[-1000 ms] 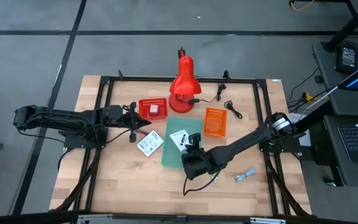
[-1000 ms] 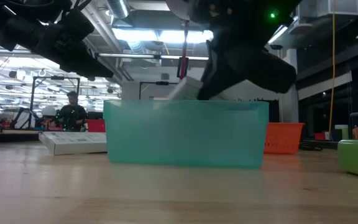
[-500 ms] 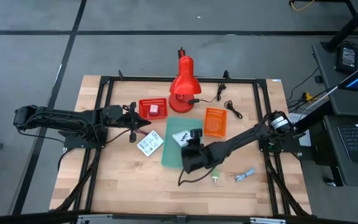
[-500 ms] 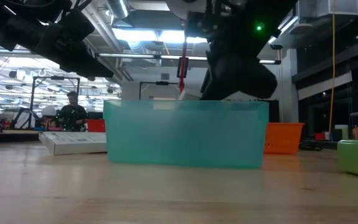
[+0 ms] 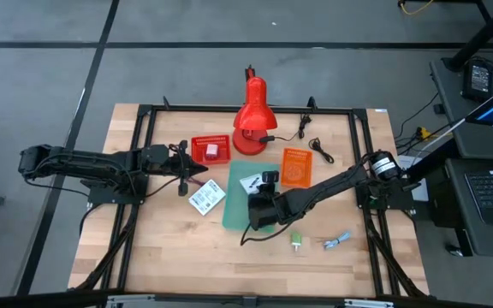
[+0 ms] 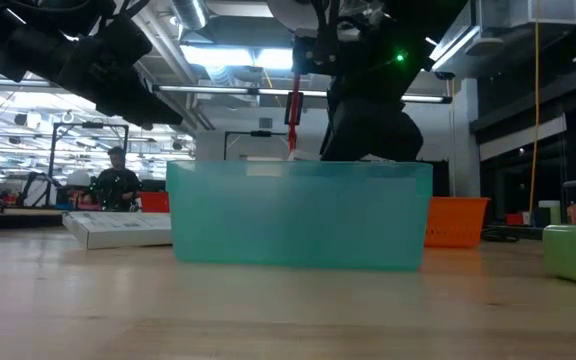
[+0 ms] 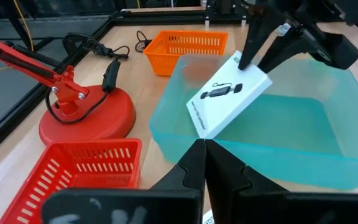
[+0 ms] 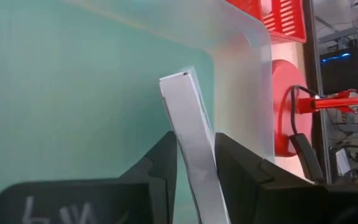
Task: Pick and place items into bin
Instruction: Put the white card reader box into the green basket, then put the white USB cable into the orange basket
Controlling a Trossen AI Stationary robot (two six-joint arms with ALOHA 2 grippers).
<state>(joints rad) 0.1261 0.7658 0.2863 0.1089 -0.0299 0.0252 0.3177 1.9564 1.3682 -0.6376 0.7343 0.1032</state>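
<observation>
right gripper (image 7: 248, 62): pinching the white packet (image 7: 227, 94) edge-on, tilted over the teal bin (image 7: 253, 163)
left gripper (image 5: 181, 169): pressed together, waiting beside the red basket
drop: bin floor directly below packet

The worktop (image 5: 161, 248) is pale wood with a matt grain. The bin (image 7: 303, 134) is frosted, translucent teal plastic. The card (image 7: 227, 101) looks like smooth white cardboard. Both baskets (image 7: 185, 48) are perforated plastic; the lamp (image 5: 251, 115) is glossy red.
</observation>
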